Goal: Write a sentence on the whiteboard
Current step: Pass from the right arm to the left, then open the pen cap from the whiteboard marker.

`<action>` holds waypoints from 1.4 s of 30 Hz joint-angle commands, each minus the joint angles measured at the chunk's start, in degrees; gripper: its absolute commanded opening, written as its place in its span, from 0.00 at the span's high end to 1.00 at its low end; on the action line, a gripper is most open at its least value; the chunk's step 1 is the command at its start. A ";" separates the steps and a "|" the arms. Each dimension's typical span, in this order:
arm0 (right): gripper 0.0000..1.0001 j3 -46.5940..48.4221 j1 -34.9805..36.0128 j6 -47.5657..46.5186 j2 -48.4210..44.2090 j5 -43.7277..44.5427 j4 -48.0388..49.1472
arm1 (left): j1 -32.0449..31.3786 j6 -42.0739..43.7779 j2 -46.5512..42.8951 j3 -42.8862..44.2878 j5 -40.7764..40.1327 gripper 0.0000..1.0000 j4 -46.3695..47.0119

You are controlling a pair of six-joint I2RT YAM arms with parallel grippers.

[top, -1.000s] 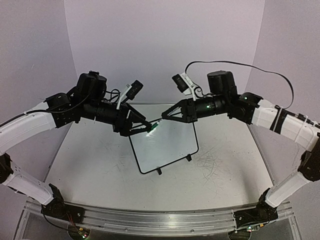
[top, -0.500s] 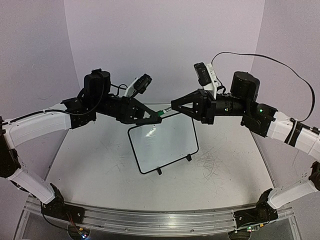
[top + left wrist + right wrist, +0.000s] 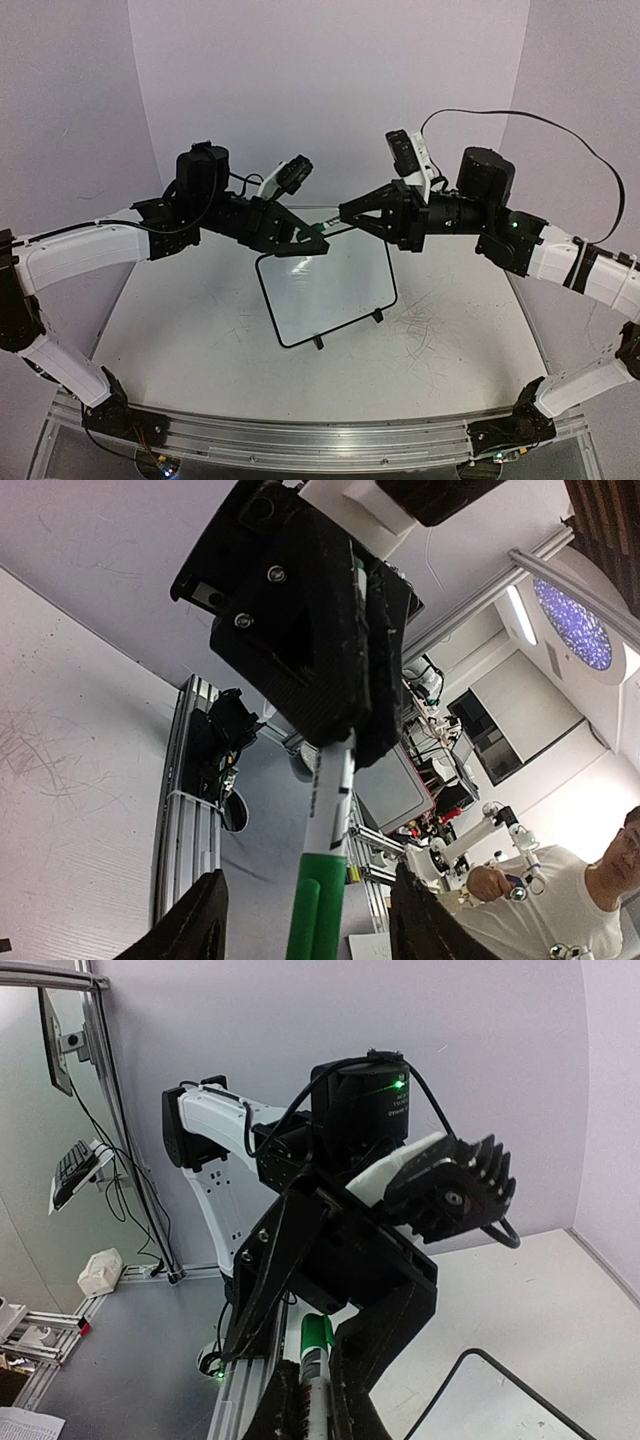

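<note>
On the left, the left gripper (image 3: 305, 240) hung in the air above the top edge of the whiteboard (image 3: 330, 295), its fingers spread to either side of the green cap (image 3: 318, 910) of a marker (image 3: 316, 1388). In its own wrist view, a clear gap showed between each finger and the cap, so it did not appear to be clamping anything. The marker bridged the small space between the two tools, with the cap seated on the white barrel. To the right, the right gripper (image 3: 345, 214) was pressed together on that barrel, pinching it just behind the cap. The whiteboard stood on the table (image 3: 180, 320) directly below and in front of the two tools, near the centre and between the arms, and no writing could be seen on its surface. Judged from this, the task had barely begun. The marker was lifted and held, but the cap had yet to come off, the tip had yet to reach the board, and the whole sentence remained to be written.
</note>
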 commanded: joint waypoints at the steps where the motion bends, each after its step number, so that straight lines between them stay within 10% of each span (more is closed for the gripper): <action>1: 1.00 -0.58 -0.01 -2.21 -2.44 -0.74 1.49 | 0.10 0.84 -2.91 2.31 0.93 0.48 2.62; 15: 1.00 -1.77 0.01 -0.80 -3.71 1.88 -0.35 | 1.20 2.47 -2.78 2.37 -0.51 1.00 2.58; 20: 0.50 -1.02 -0.09 10.78 -3.27 8.63 -1.05 | 4.04 8.01 -4.81 0.05 -5.58 1.00 1.65; 24: 0.38 1.69 -0.10 23.36 -0.18 10.82 -1.90 | 5.27 12.82 -6.54 -2.15 -11.36 1.00 1.24; 32: 0.37 7.82 -0.10 31.86 5.39 12.81 -1.01 | 5.30 13.46 -6.31 -2.04 -14.54 1.00 1.34; 42: 0.67 8.18 -0.01 41.51 12.74 9.25 13.12 | 5.29 11.39 -7.07 -3.29 -17.13 1.00 2.26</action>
